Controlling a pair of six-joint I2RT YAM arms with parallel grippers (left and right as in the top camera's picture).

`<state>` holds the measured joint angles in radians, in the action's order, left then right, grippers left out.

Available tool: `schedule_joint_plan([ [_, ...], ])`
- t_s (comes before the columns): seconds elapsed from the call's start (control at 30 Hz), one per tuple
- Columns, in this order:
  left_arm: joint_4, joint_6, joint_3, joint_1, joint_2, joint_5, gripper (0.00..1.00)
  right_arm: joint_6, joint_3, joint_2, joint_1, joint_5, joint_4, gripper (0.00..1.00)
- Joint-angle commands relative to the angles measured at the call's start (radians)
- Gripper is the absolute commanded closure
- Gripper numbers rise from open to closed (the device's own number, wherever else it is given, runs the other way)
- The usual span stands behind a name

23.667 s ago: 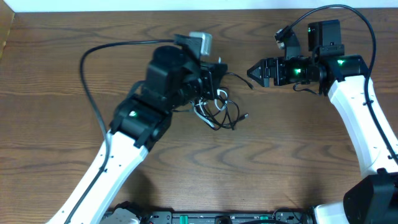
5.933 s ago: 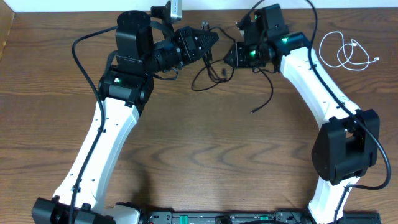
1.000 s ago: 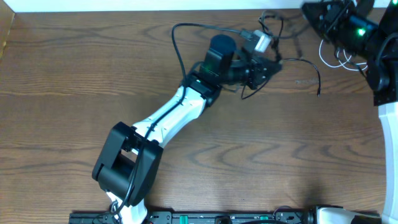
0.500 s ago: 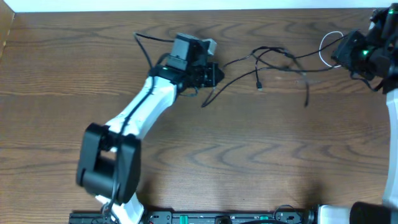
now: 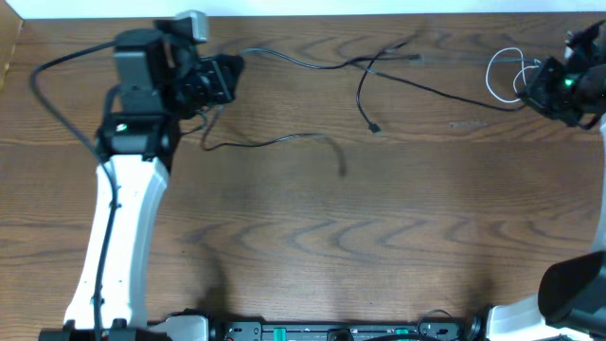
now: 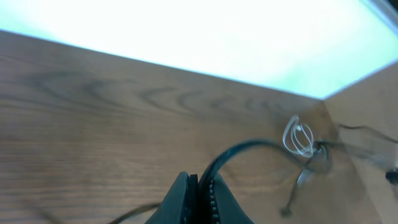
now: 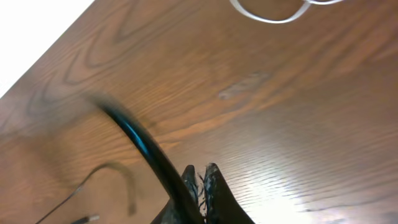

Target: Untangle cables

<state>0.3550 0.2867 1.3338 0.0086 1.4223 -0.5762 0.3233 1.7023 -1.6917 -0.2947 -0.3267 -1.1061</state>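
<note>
My left gripper (image 5: 230,78) sits at the far left, shut on a black cable (image 5: 303,63) that stretches right along the table's back. In the left wrist view that cable (image 6: 239,149) arcs out from between the shut jaws of the left gripper (image 6: 198,180). A slack black strand (image 5: 284,139) trails from under the left gripper to the middle. At the right edge my right gripper (image 5: 532,95) is shut on a second black cable (image 5: 426,85), whose plug end (image 5: 376,128) hangs loose. The right wrist view shows this cable (image 7: 140,140) running along the right gripper (image 7: 202,169). A white cable (image 5: 507,71) lies coiled beside it.
The white cable also shows as a small coil (image 6: 298,137) far off in the left wrist view and as a loop (image 7: 273,15) at the top of the right wrist view. A white wall edge (image 5: 303,8) borders the back of the wooden table (image 5: 379,237).
My left arm has swung far to the left, dragging its black cable with it. The black cables are now drawn out long and apart. The right gripper stays at the right edge.
</note>
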Motion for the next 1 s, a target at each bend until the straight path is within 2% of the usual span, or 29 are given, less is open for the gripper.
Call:
schedule_joint_plan([
  [0.0,0.002,-0.015,0.007,0.041,-0.042,0.020,0.93,-0.061,0.003,-0.028,-0.060,-0.005,-0.015,0.99],
  [0.27,0.001,-0.025,0.007,0.074,-0.044,0.018,0.93,-0.111,0.003,-0.032,-0.113,-0.024,-0.064,0.99],
  [0.43,0.005,-0.024,0.007,0.068,-0.044,-0.019,0.93,-0.250,0.004,-0.015,-0.112,-0.254,-0.059,0.99],
  [0.53,0.012,-0.024,0.007,0.045,-0.043,-0.018,0.93,-0.270,0.006,0.053,-0.098,-0.362,-0.029,0.99],
  [0.7,0.011,-0.024,0.007,0.005,-0.038,-0.018,0.93,-0.261,0.013,0.192,-0.108,-0.422,0.014,0.99],
  [0.83,0.018,-0.024,0.007,-0.017,-0.032,-0.018,0.93,-0.175,0.018,0.322,-0.142,-0.418,0.092,0.99],
  [0.97,0.031,-0.025,0.007,-0.039,-0.032,-0.018,0.93,-0.068,0.018,0.444,-0.196,-0.317,0.177,0.99],
])
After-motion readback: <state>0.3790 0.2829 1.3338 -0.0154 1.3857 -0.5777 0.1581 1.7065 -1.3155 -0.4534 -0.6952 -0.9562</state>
